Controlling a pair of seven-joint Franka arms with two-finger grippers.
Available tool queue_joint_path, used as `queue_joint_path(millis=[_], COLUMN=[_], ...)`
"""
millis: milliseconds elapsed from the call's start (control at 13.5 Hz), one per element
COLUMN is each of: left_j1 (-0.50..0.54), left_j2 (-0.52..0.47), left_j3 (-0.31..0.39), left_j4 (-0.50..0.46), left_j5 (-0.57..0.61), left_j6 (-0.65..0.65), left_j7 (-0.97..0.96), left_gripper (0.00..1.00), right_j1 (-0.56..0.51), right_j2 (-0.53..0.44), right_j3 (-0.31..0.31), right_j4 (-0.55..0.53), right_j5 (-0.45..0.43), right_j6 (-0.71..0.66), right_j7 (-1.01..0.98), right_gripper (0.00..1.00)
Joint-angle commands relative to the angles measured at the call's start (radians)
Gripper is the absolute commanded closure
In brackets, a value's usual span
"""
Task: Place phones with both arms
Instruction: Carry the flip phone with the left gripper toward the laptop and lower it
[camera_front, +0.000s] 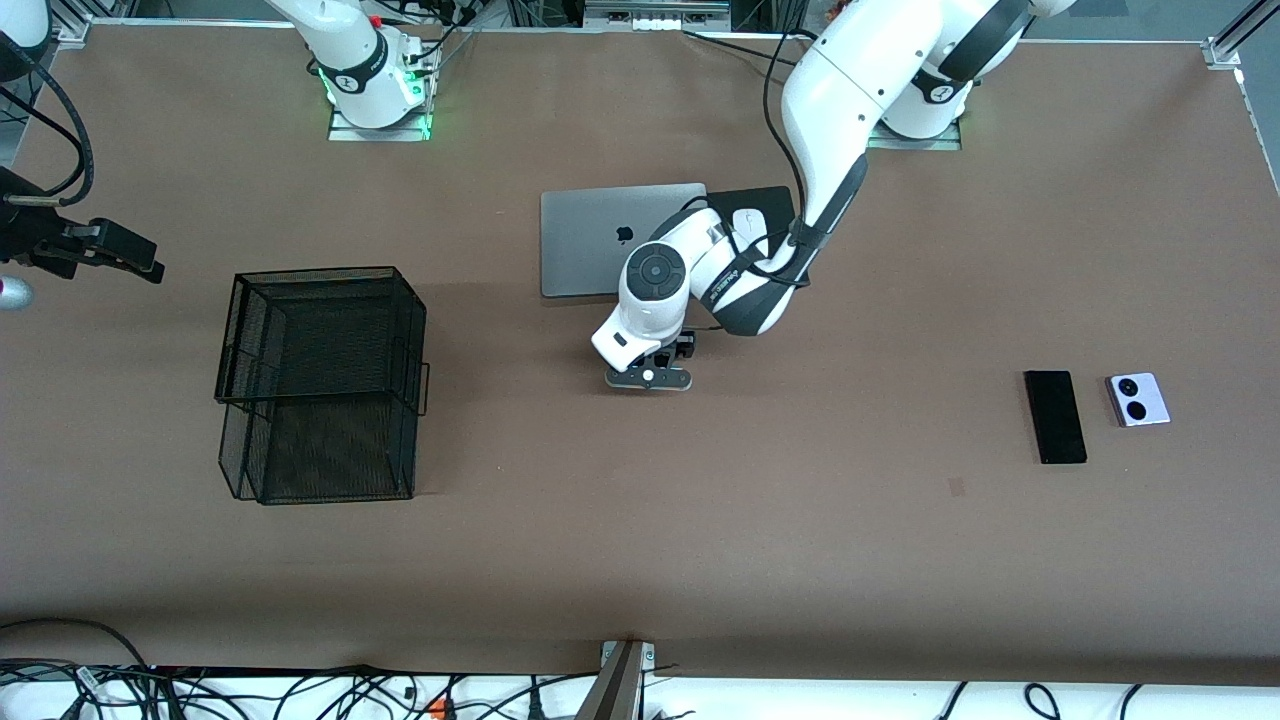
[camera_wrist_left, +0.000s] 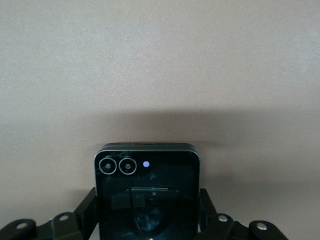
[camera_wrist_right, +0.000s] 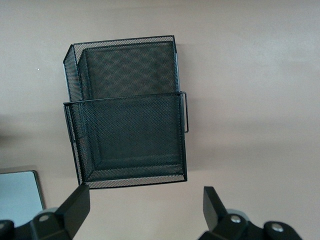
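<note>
Black flip phone (camera_wrist_left: 146, 195) pinched in left gripper (camera_front: 648, 377) over bare table (camera_front: 800, 520). Right gripper (camera_wrist_right: 145, 205) waits spread wide above mesh basket (camera_wrist_right: 127, 110).

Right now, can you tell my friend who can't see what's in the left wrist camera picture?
The left gripper is shut on a small black flip phone, one finger on each side. The phone shows two round camera lenses and a tiny blue light. Under it is only plain brown table, with the phone's shadow.

Brown table (camera_front: 700, 520); black mesh basket (camera_front: 320, 385); grey laptop (camera_front: 590, 235); black slab phone (camera_front: 1055, 416); lilac-white flip phone (camera_front: 1138, 400); black flip phone (camera_wrist_left: 147, 195).
</note>
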Motion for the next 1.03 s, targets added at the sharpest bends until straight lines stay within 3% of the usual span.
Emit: queue_joint_path(millis=[0,74,148,221,517,960], left_j1=[-0.033,-0.033,-0.033,-0.037,-0.029,0.043], left_j2=[0.032,0.032,0.032,0.029,-0.025,-0.282], left_j3=[0.021,0.020,0.021,0.021,0.020,0.021], left_j4=[0.037,0.035,0.035,0.035,0.029,0.038], left_j5=[0.013,0.013,0.013,0.015,0.015,0.016], left_j6=[0.051,0.051,0.051,0.051,0.021,-0.376], left_j7=[-0.036,-0.042,-0.042,-0.042,-0.045,-0.041], left_gripper=[0.77,0.74,0.24,0.00,0.00,0.00], right_j1=[-0.007,-0.007,-0.007,-0.007,-0.007,-0.007], right_j2=[0.001,0.005,0.007,0.007,0.022,0.085], right_j3=[0.008,0.008,0.008,0.008,0.011,0.077], right_j4=[0.000,0.000,0.000,0.000,-0.002,-0.005], right_j5=[-0.010,-0.010,-0.010,-0.010,-0.010,-0.010], right_j6=[0.001,0.001,0.001,0.009,0.030,0.110], right_j7=[0.010,0.012,0.012,0.010,0.012,0.045], right_gripper=[0.00,0.00,0.00,0.00,0.00,0.00])
